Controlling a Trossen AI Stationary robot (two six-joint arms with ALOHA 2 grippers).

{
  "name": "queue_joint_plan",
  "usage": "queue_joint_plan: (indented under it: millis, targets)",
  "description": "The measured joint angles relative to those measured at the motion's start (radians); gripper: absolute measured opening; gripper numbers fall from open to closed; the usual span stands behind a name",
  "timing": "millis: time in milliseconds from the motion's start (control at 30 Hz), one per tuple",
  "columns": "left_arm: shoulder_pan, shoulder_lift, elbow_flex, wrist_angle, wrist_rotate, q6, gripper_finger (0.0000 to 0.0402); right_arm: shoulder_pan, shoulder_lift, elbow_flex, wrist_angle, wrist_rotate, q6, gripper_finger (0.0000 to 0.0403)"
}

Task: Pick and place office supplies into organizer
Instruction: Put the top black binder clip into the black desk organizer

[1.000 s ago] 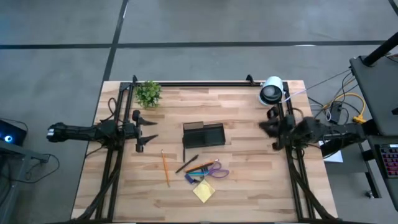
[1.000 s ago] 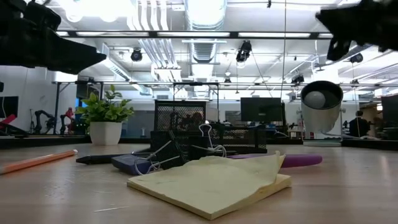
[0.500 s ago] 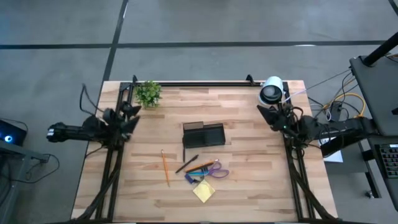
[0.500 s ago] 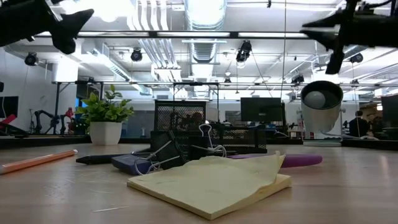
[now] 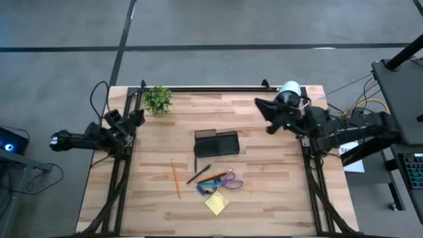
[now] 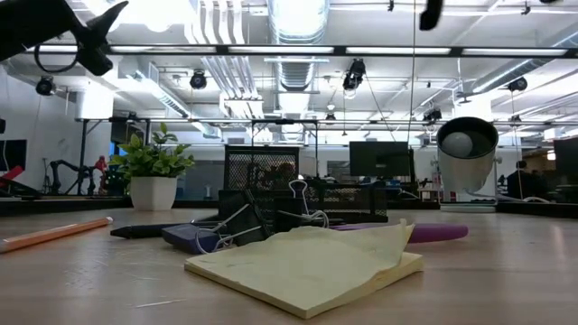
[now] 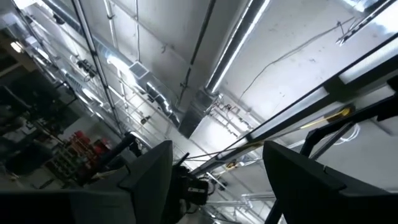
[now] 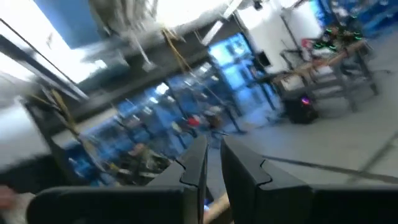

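From above, the supplies lie in a loose cluster at centre-bottom of the bench (image 5: 277, 192): orange pencil (image 5: 176, 178) with its long axis running up-down, dark pen (image 5: 198, 174) on a diagonal, markers (image 5: 213, 180) and purple-handled scissors (image 5: 229, 180) beside it, yellow sticky-note pad (image 5: 217, 202) lowest. The black organizer (image 5: 216, 143) sits just above them, nothing in it yet that I can see. The left claw (image 5: 134, 119) hangs at the bench's left edge, the right claw (image 5: 262, 108) at upper right. The pencil lies nearer the left arm, I'd judge.

At bench level, the pad (image 6: 307, 264) fills the foreground, pencil (image 6: 54, 233) at left.

The left wrist camera shows its fingers (image 7: 149, 177) spread, aimed at ceiling.

The right wrist's fingers (image 8: 193, 165) look nearly pressed together.
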Motion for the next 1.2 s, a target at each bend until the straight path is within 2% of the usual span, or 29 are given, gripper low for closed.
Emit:
queue_joint_plan:
  millis: [100, 167, 233, 333, 367, 500, 633, 700, 833, 900, 1067, 1200]
  targets:
    - [0.0, 0.004, 0.0, 0.006, -0.002, 0.014, 0.0235, -0.004, 0.089, 0.139, -0.102, 0.001, -0.008, 0.0038]
    - [0.0, 0.004, 0.002, 0.033, -0.003, 0.014, 0.0235, -0.012, 0.144, 0.22, -0.209, -0.05, -0.111, 0.0038]
    - [0.0, 0.003, 0.005, 0.035, -0.003, 0.014, 0.0235, -0.011, 0.204, 0.303, -0.349, -0.04, -0.16, 0.0038]
    - [0.0, 0.003, 0.012, 0.035, -0.004, 0.053, 0.0235, -0.011, 0.279, 0.455, -0.58, -0.025, 0.043, 0.0038]
    - [0.0, 0.003, 0.013, 0.036, -0.003, 0.089, 0.0235, -0.017, 0.302, 0.504, -0.667, -0.068, 0.074, 0.0038]
    - [0.0, 0.003, 0.013, 0.035, -0.004, 0.144, 0.0235, -0.047, 0.432, 0.661, -1.074, -0.371, 0.068, 0.0038]
    - [0.0, 0.003, 0.014, 0.034, 0.001, 0.145, 0.0235, -0.05, 0.579, 0.783, -1.504, -0.467, 0.091, 0.0044]
    - [0.0, 0.004, 0.012, 0.028, 0.001, 0.145, 0.0235, -0.04, 0.645, 0.815, -1.623, -0.529, 0.079, 0.0056]
    - [0.0, 0.003, 0.004, -0.057, 0.002, 0.146, 0.0235, 0.026, 0.763, 0.819, -1.597, -0.643, 0.06, 0.0099]
    - [0.0, 0.003, 0.004, -0.15, 0.002, 0.145, 0.0235, 0.062, 0.802, 0.821, -1.569, -0.641, 0.044, 0.0126]
    - [0.0, 0.004, 0.003, -0.349, 0.004, 0.144, 0.0235, 0.13, 0.917, 0.82, -1.46, -0.554, -0.026, 0.018]
    - [0.0, 0.004, 0.003, -0.421, 0.013, 0.143, 0.0235, 0.146, 0.992, 0.821, -1.38, -0.609, -0.047, 0.0196]
